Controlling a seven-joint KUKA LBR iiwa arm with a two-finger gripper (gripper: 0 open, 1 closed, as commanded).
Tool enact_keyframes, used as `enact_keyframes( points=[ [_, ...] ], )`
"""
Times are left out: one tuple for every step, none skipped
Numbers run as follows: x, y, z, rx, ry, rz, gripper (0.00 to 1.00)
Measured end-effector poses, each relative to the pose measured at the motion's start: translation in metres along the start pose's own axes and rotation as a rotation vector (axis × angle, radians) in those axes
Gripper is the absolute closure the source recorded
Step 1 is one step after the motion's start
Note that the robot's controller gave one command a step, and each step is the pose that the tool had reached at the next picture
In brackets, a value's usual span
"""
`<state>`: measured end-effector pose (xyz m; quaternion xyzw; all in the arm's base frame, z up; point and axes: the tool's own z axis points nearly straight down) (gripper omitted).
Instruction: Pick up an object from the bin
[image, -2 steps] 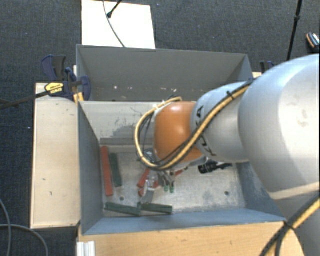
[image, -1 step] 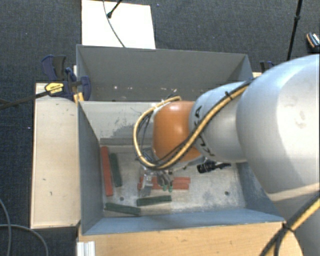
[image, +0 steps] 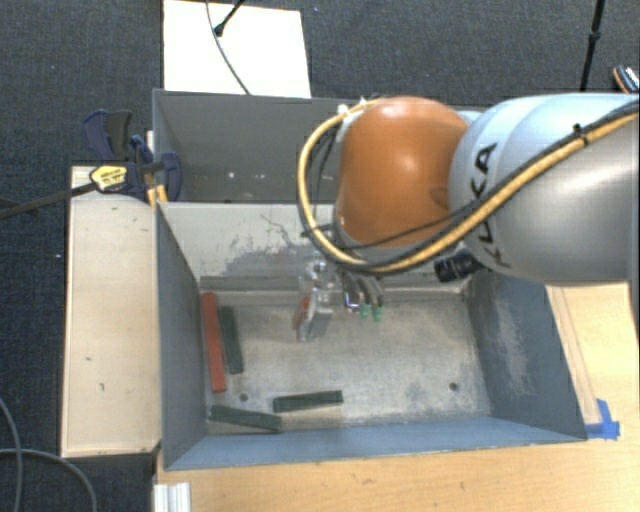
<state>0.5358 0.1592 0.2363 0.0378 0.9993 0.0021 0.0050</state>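
gripper (image: 320, 312) sits low by mid back edge of bin (image: 178, 350), over bare floor; open or closed, can't tell. red bar (image: 213, 342) runs along left edge, green bar (image: 231, 340) just beside it. front bar (image: 308, 401) + corner bar (image: 245, 418), both green, lie nr front-left edge. open floor across centre + right.
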Motion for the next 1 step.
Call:
enact_keyframes(
  points=[
    [0.0017, -0.0007, 0.0050, 0.003, 0.009, 0.003, 1.00]
  ],
)
